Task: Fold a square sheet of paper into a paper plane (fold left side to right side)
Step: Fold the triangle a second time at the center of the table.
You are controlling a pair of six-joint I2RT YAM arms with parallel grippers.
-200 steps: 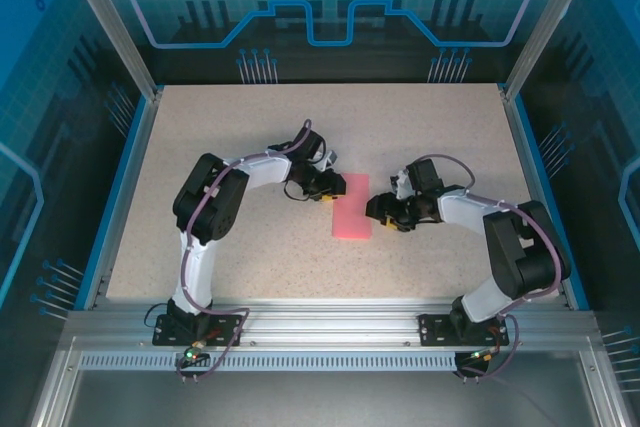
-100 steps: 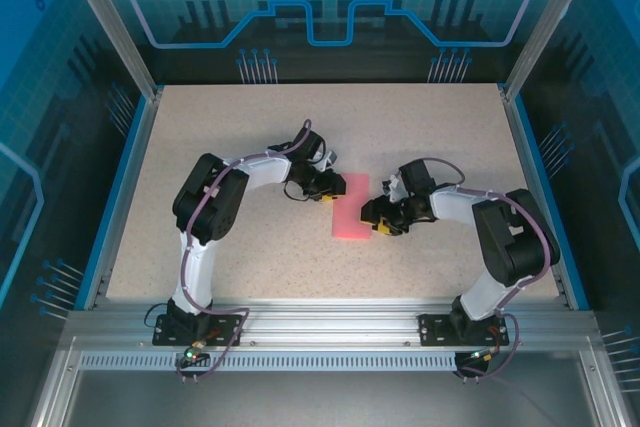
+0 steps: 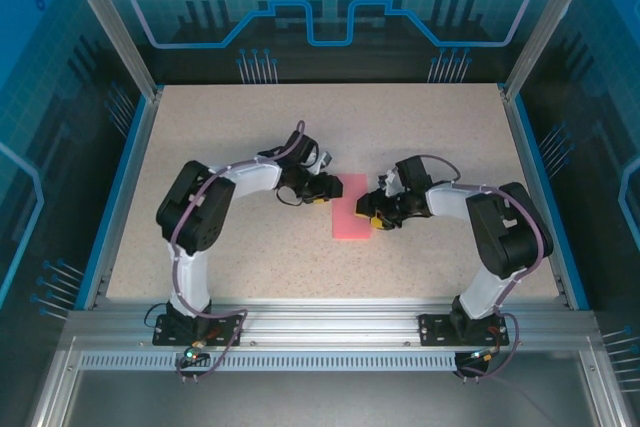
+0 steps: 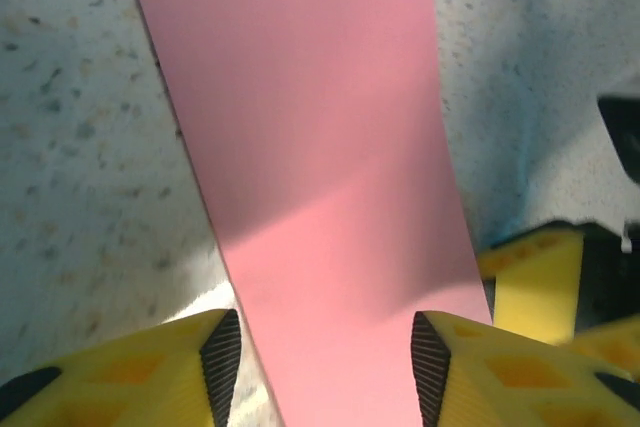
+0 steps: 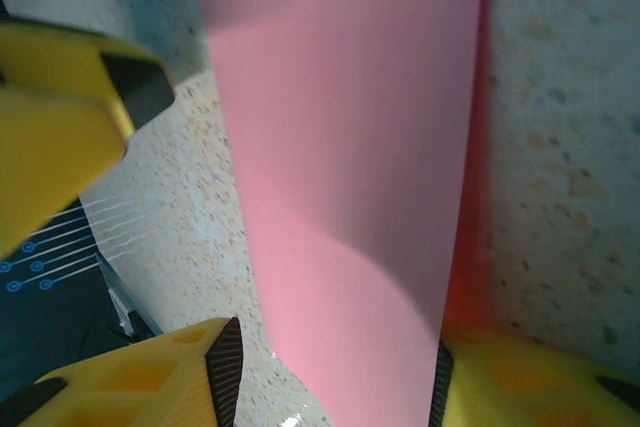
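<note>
**Left gripper** (image 4: 325, 372): open. Yellow fingers with black ribbed pads (image 4: 222, 362) stand on either side of the paper strip, with nothing clamped.

**Right gripper** (image 5: 332, 377): also open, with the strip running between its fingertips. I cannot tell whether any pad presses on the paper.

**Sheet of paper** (image 3: 352, 207): thin, matte, pink-red and unmarked. It lies flat near the middle of the table (image 3: 230, 137), between the two grippers.
- **Outline:** a narrow rectangle rather than a square, with its long axis running from the near edge towards the far one.
- **Layers:** the right wrist view shows a deeper red band along one long edge. This is probably a lower layer, so the left-to-right fold appears to be made.

**Relation:** the left gripper sits at the far part of the left long edge. The right gripper sits at the near part of the right long edge. Both are at the paper and neither is nearer.

**Table:** speckled beige with a fine grain. It probably gives little purchase under so thin a sheet.
</note>
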